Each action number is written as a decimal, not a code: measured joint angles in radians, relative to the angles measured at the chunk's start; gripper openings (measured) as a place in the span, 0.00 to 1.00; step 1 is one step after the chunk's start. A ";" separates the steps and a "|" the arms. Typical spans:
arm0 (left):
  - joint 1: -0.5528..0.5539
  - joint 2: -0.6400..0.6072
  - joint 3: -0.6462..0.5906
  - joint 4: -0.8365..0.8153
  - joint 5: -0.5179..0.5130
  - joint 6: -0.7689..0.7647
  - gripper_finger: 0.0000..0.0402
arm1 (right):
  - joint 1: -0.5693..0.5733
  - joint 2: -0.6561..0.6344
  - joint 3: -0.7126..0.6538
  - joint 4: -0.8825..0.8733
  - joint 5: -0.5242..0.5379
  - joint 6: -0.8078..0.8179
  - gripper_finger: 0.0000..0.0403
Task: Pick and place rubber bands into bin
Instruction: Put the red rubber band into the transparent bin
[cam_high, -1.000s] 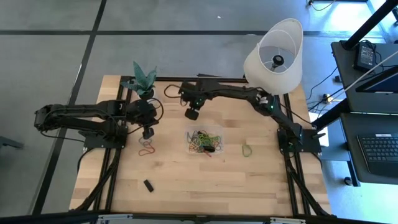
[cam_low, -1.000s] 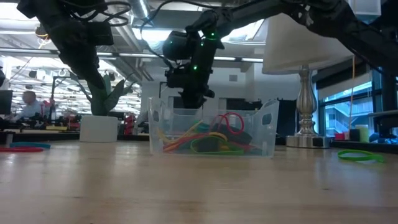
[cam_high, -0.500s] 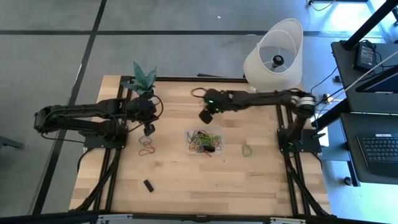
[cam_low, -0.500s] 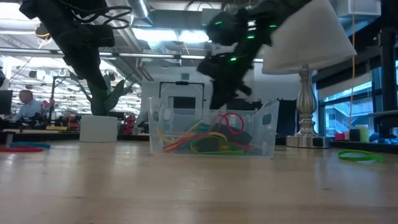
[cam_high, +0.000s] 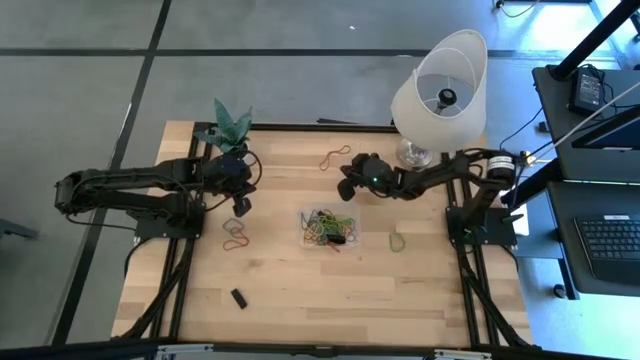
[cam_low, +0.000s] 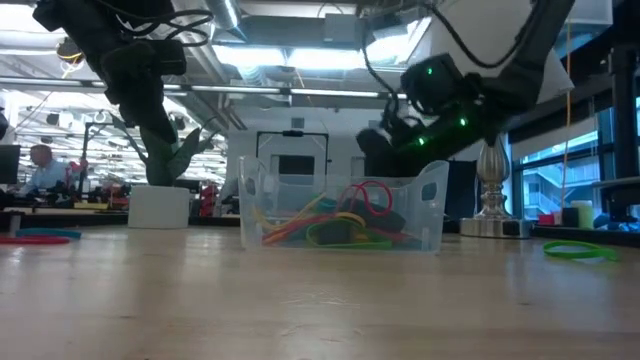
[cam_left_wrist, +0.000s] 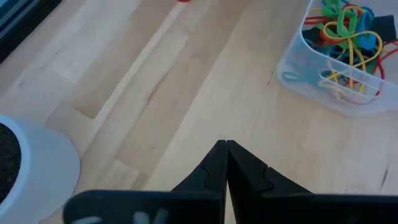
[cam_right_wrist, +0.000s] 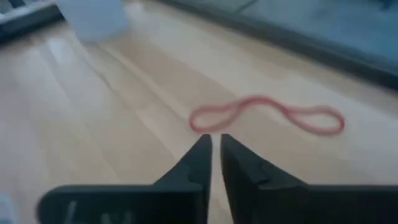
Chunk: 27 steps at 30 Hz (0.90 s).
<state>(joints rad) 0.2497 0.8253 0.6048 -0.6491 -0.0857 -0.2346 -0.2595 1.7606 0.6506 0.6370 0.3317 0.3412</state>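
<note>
Red rubber band (cam_right_wrist: 267, 116) lies loose beyond the clear bin (cam_high: 330, 227), right gripper (cam_high: 347, 187) closed and empty above it.
Left gripper (cam_high: 241, 206), also pinched shut, waits beside the bin; descending closed, the right fingers could merely push the band away.

Your right gripper (cam_high: 347, 186) swings from the bin's (cam_high: 305, 218) eleven o'clock to its one o'clock.

Clear bin (cam_high: 328, 226) full of colourful rubber bands (cam_high: 322, 222)
</note>
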 joint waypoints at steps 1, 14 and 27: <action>0.000 0.000 0.000 0.001 0.000 -0.010 0.01 | -0.001 0.013 -0.002 -0.003 -0.003 0.012 0.11; 0.000 0.000 0.000 0.003 0.000 -0.044 0.01 | -0.087 0.148 0.091 -0.004 0.010 -0.037 0.57; 0.000 0.000 0.000 0.002 0.006 -0.070 0.01 | -0.108 0.283 0.311 -0.114 0.052 -0.162 0.69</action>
<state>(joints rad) 0.2497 0.8253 0.6048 -0.6470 -0.0799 -0.3045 -0.3677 2.0432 0.9621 0.5228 0.3842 0.1792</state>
